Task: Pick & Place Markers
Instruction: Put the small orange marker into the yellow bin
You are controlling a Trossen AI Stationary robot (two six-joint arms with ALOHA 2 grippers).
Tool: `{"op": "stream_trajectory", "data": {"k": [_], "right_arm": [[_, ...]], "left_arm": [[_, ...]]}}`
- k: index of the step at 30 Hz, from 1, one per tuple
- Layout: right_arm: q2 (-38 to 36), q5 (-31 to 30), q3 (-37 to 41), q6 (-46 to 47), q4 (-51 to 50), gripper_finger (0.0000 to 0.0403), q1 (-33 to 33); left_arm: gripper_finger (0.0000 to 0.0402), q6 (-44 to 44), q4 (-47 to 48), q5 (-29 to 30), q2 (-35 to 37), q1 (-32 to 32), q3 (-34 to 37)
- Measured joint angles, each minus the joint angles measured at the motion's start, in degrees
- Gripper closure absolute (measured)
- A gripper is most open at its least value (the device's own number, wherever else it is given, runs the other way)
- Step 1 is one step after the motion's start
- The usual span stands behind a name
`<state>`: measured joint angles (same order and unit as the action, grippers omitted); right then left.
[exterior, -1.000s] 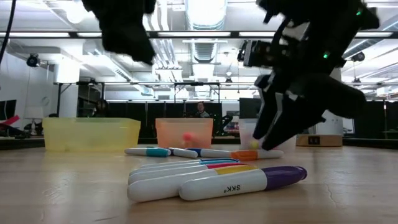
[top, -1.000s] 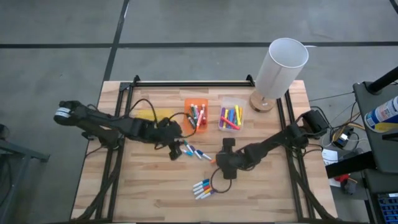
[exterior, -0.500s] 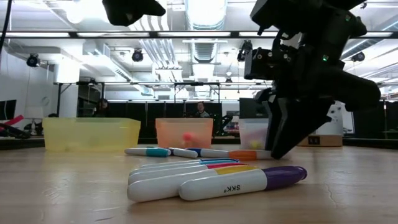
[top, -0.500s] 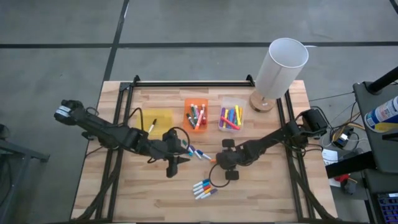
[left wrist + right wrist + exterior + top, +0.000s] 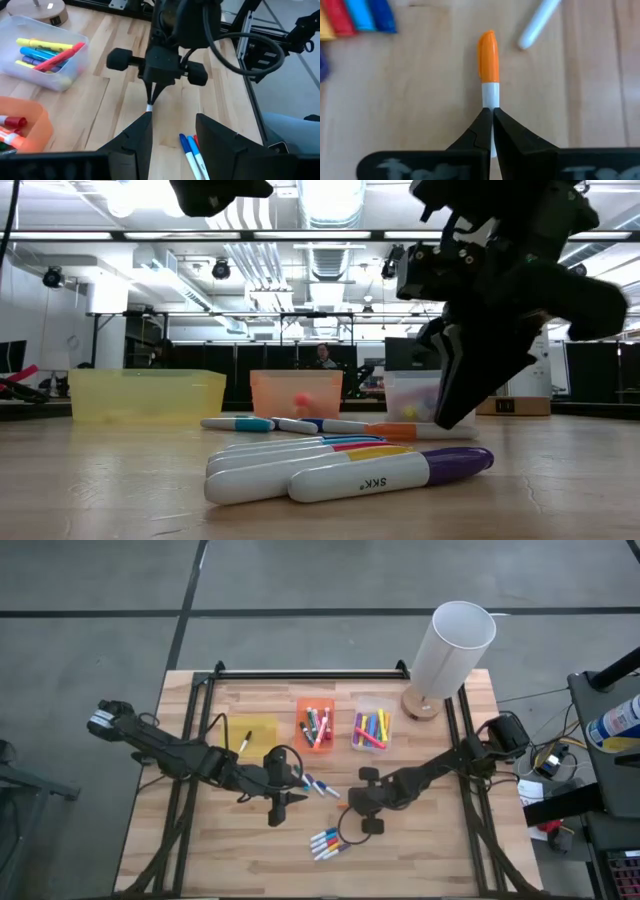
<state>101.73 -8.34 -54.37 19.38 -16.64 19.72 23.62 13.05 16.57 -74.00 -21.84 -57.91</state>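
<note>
An orange-capped marker (image 5: 488,55) with a white barrel lies on the wooden table, and my right gripper (image 5: 350,802) is shut on it near the table's middle. Two blue-capped markers (image 5: 320,785) lie just beyond it. A fan of several markers (image 5: 326,841) lies nearer the front edge. My left gripper (image 5: 283,805) hovers open to the left of the right gripper, with nothing between its fingers (image 5: 140,142). At the back stand a yellow bin (image 5: 252,732) with one dark marker, an orange bin (image 5: 315,725) and a clear bin (image 5: 371,730), these two holding several markers. My right gripper pinches the marker's white barrel (image 5: 490,99) between its two fingers, just behind the orange cap. The fingers slant down from the table's right side. The capped end sticks out past the fingertips. In the low view the marker (image 5: 400,430) lies level on the table.
A tall white cylinder on a round wooden base (image 5: 450,645) stands at the back right corner. A black rail (image 5: 310,673) runs along the far edge. A purple-capped marker (image 5: 390,472) lies close to the low camera.
My right gripper has shut on the orange-capped marker's barrel, staying low at the table's middle. My left arm has swung toward the near edge, off the yellow bin, which now shows a dark marker inside. The marker stays on the table.
</note>
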Motion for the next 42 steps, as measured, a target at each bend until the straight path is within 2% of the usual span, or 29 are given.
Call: {"op": "stream_trajectory", "data": {"k": [8, 21, 25, 31, 42], "right_arm": [[1.2, 0.3, 0.0, 0.1, 1.5, 0.0391, 0.7], [1.6, 1.6, 0.4, 1.7, 1.8, 0.0323, 0.9], [2.1, 1.5, 0.5, 1.7, 2.0, 0.0333, 0.9], [4.0, 1.1, 0.3, 1.7, 2.6, 0.038, 1.0], [0.2, -0.6, -2.0, 1.3, 3.5, 0.038, 1.0]], "left_arm": [[0.0257, 0.0, -0.4, 0.0, 0.0, 0.0, 0.1], [0.0257, 0.1, -0.6, 0.0, 0.0, 0.0, 0.1], [0.0257, 0.2, -0.6, 0.0, 0.0, 0.0, 0.1], [0.0257, 0.1, -0.6, 0.0, 0.0, 0.0, 0.1], [0.0257, -3.6, -0.6, 1.4, 0.0, 0.0, 0.1]]}}
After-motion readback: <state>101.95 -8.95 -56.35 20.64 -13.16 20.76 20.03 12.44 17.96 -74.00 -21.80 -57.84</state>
